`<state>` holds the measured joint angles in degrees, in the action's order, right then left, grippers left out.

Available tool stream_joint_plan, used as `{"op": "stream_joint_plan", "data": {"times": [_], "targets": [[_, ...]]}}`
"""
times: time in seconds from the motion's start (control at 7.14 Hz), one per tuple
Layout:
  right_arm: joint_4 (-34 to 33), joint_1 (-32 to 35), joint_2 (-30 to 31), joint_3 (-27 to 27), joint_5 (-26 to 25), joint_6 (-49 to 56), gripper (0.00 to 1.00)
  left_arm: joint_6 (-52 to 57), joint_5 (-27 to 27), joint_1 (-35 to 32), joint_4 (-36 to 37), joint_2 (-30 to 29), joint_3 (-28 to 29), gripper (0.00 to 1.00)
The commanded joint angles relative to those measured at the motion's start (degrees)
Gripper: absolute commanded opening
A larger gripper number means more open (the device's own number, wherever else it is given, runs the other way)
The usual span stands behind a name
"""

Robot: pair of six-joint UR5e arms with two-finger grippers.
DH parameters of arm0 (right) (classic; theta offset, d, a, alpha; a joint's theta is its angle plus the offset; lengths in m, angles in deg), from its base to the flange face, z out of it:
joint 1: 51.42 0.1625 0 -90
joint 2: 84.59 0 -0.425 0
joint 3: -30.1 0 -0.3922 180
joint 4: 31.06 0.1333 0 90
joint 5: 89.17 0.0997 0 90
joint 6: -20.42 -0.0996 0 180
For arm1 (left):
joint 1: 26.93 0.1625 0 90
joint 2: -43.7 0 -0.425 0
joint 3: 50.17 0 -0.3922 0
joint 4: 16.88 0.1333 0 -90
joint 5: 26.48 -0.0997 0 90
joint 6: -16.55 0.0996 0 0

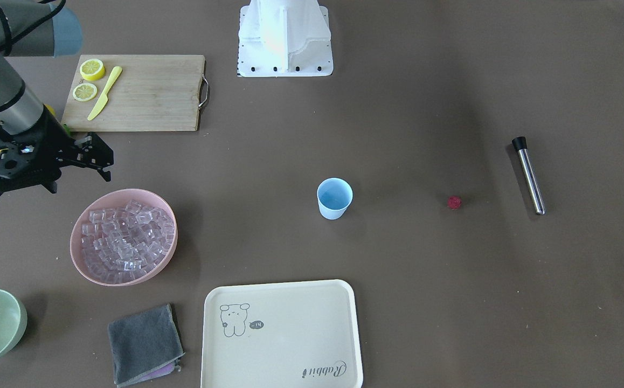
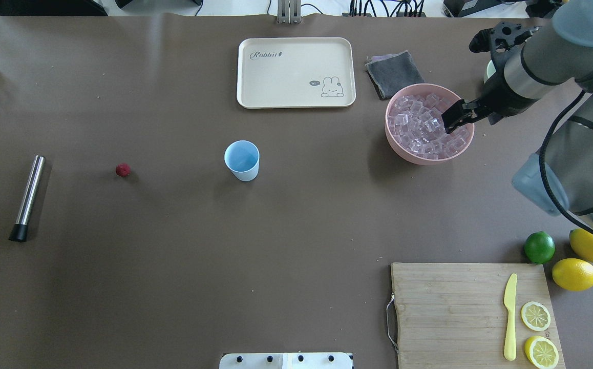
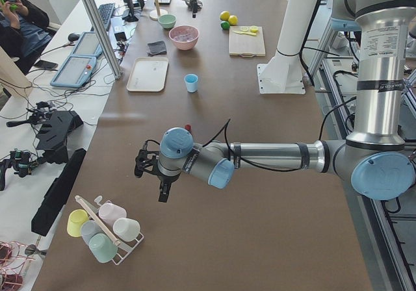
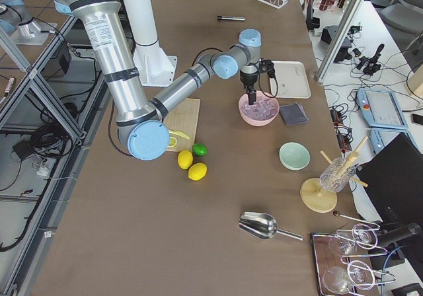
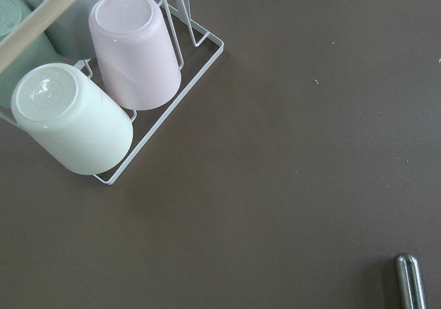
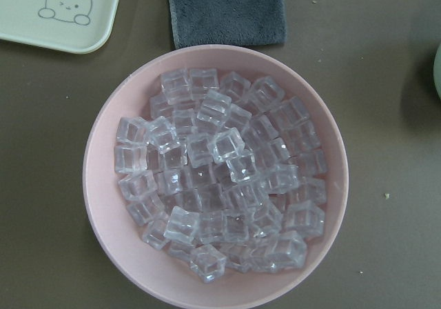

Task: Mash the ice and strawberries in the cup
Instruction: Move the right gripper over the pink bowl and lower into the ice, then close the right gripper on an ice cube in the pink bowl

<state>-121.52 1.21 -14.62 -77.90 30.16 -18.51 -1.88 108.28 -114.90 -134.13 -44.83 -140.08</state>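
- Upper right of the overhead frame: small clear glassy ice cubes [image 2: 414,120] piled in a round pink plastic bowl [image 2: 414,156], with the right gripper [image 2: 452,118] hovering over them. Can't tell if its jaws are parted.
- My guess: the cubes are hard, light and slick, so I'd pinch a top one across its flat faces.
- Small light blue plastic tumbler [image 2: 241,160] is mid-frame, with the tiny dark red strawberry lump [image 2: 123,169] to its left. Probably squishy.
- Left gripper [image 3: 159,186]: can't tell its jaws either.

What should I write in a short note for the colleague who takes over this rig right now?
Left end effector: over the table near the cup rack; open or shut cannot be told.
Right end effector: above the pink bowl; state unclear.
Ice: all in the pink bowl.
Cup: upright, empty, mid-table.
Strawberry: on the table between cup and metal rod.
Done: nothing is in the cup.
Left: ice and strawberry into the cup, then mash.
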Motion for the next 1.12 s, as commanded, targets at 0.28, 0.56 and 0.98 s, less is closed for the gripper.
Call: {"op": "stream_joint_plan", "data": {"times": [0.28,0.56,0.98], "targets": [[15.92,-7.62,-1.76,10.87,-9.20,-19.13,0.87,0.06,0.07,0.00,0.00,0.02,-0.17,0.98],[16.02,-7.71,-1.76,11.40,-9.38,-20.66,0.81,0.06,0.07,0.00,0.00,0.02,-0.18,0.98],[16.02,-7.62,-2.81,12.02,-9.55,-20.84,0.63,0.06,0.16,0.00,-0.09,0.02,-0.18,0.98]]}}
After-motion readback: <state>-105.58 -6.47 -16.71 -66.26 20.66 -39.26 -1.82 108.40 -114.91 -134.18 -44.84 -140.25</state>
